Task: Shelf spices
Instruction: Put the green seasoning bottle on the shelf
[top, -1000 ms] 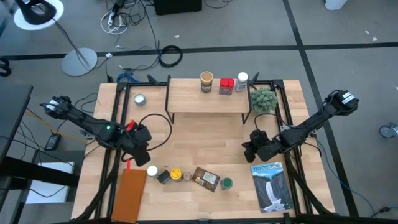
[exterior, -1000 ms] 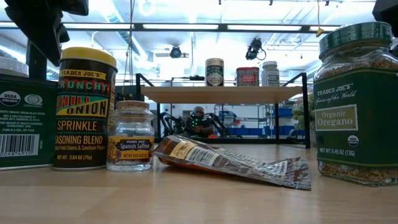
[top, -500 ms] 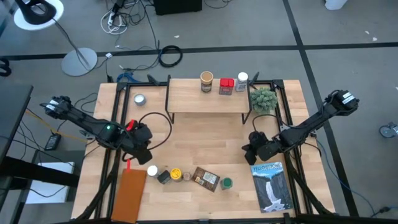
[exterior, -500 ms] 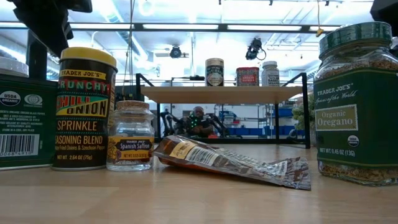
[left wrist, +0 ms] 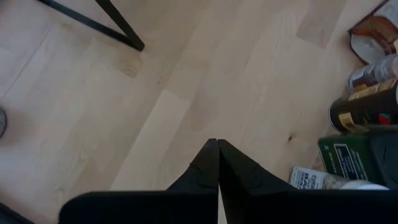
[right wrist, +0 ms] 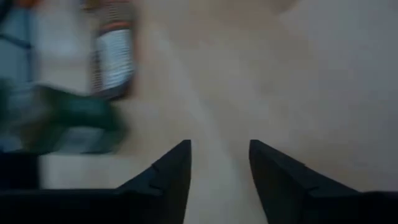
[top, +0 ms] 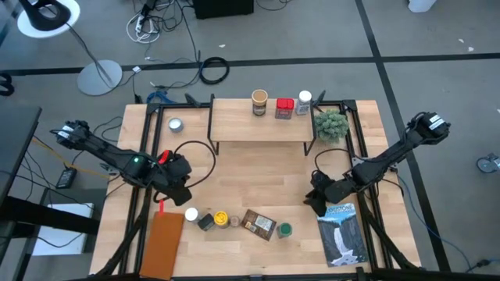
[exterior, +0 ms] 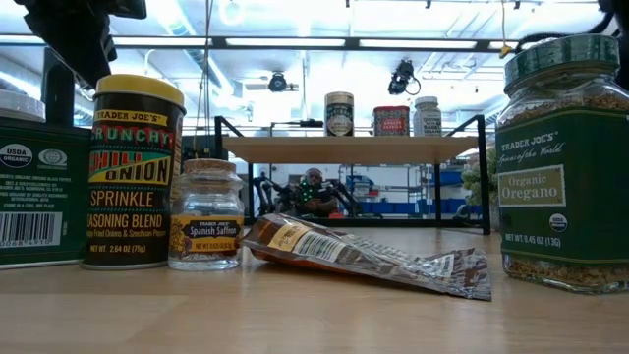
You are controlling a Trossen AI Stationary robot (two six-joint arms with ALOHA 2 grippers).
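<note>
The shelf (top: 262,122) stands at the table's far side with three jars on its plank: tan-topped (top: 259,101), red (top: 284,107) and white-topped (top: 304,101). Near the table's near edge, a white-topped jar (top: 191,214), a dark green tin (top: 205,222), a yellow-topped jar (top: 221,219), the brown packet (top: 258,224) and a green-topped oregano jar (top: 285,229) form a row. My left gripper (top: 179,190) hovers shut just beyond the row's left end. My right gripper (top: 316,200) is open, right of and beyond the oregano jar (right wrist: 68,118), touching nothing.
A blue-and-white book (top: 341,232) lies at the near right, beside my right gripper. A flat brown board (top: 163,242) sits at the near left edge, a silver tin (top: 175,125) at the far left, a small plant (top: 331,123) by the shelf's right end. Bare wood (top: 250,179) lies mid-table.
My right gripper has moved toward the table's near edge, closing on the green-topped oregano jar and the book's far end, and its fingers stay open. The jars and the packet have not shifted.
</note>
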